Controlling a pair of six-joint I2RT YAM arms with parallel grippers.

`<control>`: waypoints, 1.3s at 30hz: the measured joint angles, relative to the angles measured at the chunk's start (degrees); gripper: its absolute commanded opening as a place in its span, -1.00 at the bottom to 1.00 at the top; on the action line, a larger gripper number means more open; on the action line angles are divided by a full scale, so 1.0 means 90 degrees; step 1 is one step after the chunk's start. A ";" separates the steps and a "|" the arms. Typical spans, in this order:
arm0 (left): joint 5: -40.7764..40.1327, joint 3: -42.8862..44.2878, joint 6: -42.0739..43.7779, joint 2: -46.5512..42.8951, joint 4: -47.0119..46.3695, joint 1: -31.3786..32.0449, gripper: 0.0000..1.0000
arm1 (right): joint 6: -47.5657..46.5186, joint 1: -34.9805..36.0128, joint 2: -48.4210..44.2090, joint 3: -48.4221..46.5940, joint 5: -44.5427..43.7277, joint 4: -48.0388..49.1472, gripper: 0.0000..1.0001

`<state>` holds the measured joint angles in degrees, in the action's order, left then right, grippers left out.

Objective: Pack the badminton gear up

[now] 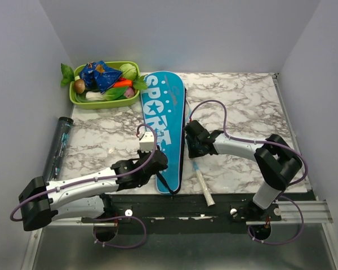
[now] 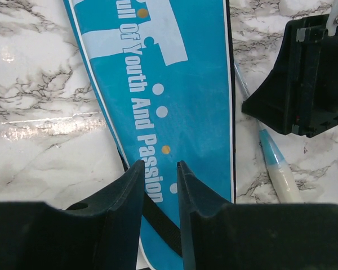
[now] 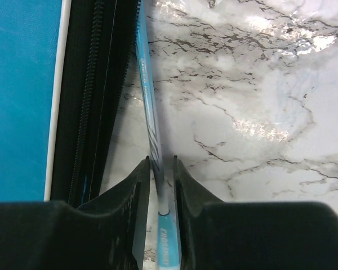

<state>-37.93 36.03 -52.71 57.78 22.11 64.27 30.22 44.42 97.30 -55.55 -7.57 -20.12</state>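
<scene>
The blue cover (image 1: 163, 121) lettered "SPORT" lies lengthwise in the middle of the table. My left gripper (image 1: 156, 151) hovers over its narrow near end; in the left wrist view its fingertips (image 2: 160, 164) stand slightly apart above the cover (image 2: 174, 84) and a black strap, with nothing between them. One light-blue racket (image 1: 203, 181) sticks out of the cover's right edge, white butt toward me. My right gripper (image 1: 189, 149) straddles its shaft (image 3: 149, 101); the jaws (image 3: 162, 160) stand narrowly apart, with slim gaps beside the shaft. A dark clear tube (image 1: 59, 146) lies at the far left.
A green tray (image 1: 79, 100) of toy vegetables sits at the back left, touching the cover's wide end. The cover's black zipper edge (image 3: 87, 112) gapes open beside the racket. Grey walls close in the table on three sides.
</scene>
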 measured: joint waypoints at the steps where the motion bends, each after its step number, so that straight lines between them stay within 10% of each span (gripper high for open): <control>1: 0.0022 0.0073 0.0039 0.0124 -0.0015 0.0000 -0.24 | -0.0010 0.0010 0.0029 -0.0027 -0.0039 -0.0015 -0.82; 27: 0.0080 0.0831 0.0369 0.1149 -0.0075 0.0410 -0.22 | 0.0641 0.0083 -0.1416 0.0452 -0.1654 -0.1824 -0.99; 39: 0.0287 0.1120 0.1326 0.2038 -0.1044 0.1013 0.21 | 0.0644 0.0083 -0.1666 0.0265 -0.1722 -0.2178 -0.99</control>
<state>-35.35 46.11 -40.77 76.12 12.71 73.38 36.01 45.17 82.30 -53.17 -23.07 -39.72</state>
